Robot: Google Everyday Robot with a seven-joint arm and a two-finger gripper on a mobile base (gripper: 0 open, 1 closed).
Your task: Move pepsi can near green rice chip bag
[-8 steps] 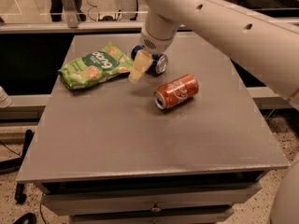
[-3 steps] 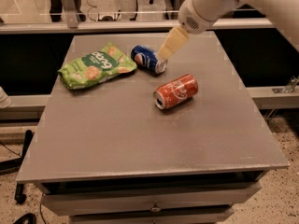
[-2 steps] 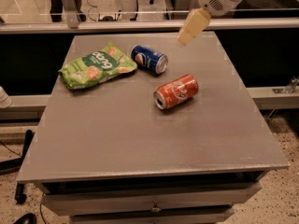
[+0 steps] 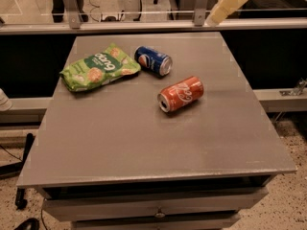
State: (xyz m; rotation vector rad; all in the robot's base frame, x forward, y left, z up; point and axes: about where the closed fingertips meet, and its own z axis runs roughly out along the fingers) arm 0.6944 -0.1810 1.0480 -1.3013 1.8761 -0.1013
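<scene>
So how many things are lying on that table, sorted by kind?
Drink cans: 2, the blue pepsi can and an orange-red can
Snack bags: 1, the green rice chip bag
Total: 3
The gripper hangs above the table's far right edge.

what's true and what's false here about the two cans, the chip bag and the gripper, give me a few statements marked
1. The blue can lies on its side just right of the chip bag. True.
2. The gripper holds the blue can. False: it is up by the far right corner of the table, clear of both cans.
3. The red can stands upright. False: it lies on its side.
4. The red can is nearer the camera than the blue can. True.
</scene>
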